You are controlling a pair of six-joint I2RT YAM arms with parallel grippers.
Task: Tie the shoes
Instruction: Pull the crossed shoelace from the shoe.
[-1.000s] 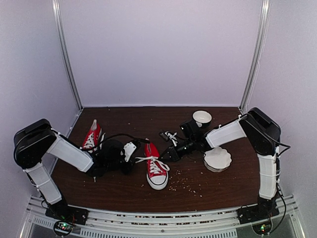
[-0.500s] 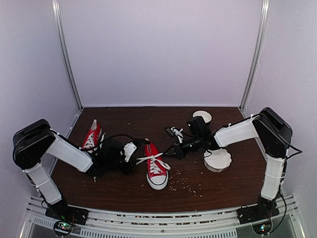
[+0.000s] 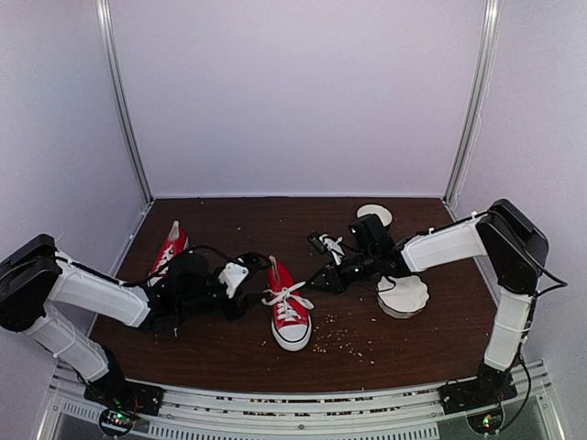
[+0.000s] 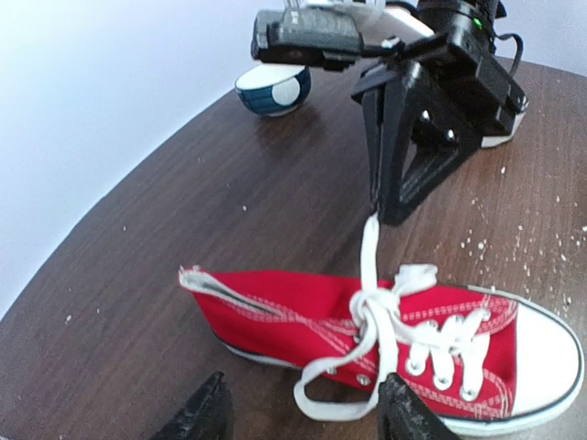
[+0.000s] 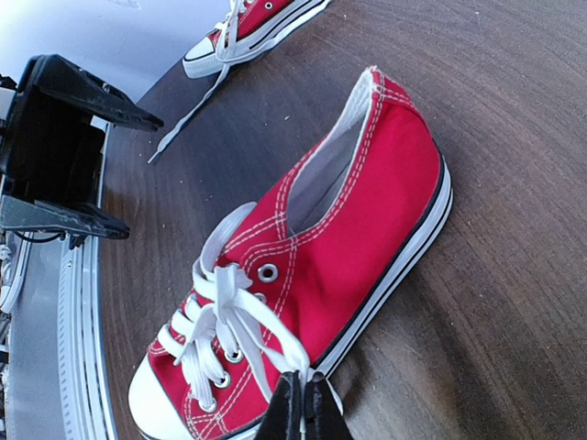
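right pincer [image 5: 295,408] pinching a white lace [image 4: 370,252]; left pincer [image 4: 303,417] spread.
lace runs straight to the near red sneaker [image 3: 290,310], mid-desk [image 3: 220,339] between both pincers, crumbs [image 3: 339,341] by its toe; second sneaker [image 3: 170,249] far left; bowl [image 3: 373,215] and plate [image 3: 404,295] at right.

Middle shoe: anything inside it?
In the right wrist view the open heel end of the middle shoe looks empty. The toe end is covered by the laces, so what is in there cannot be seen.
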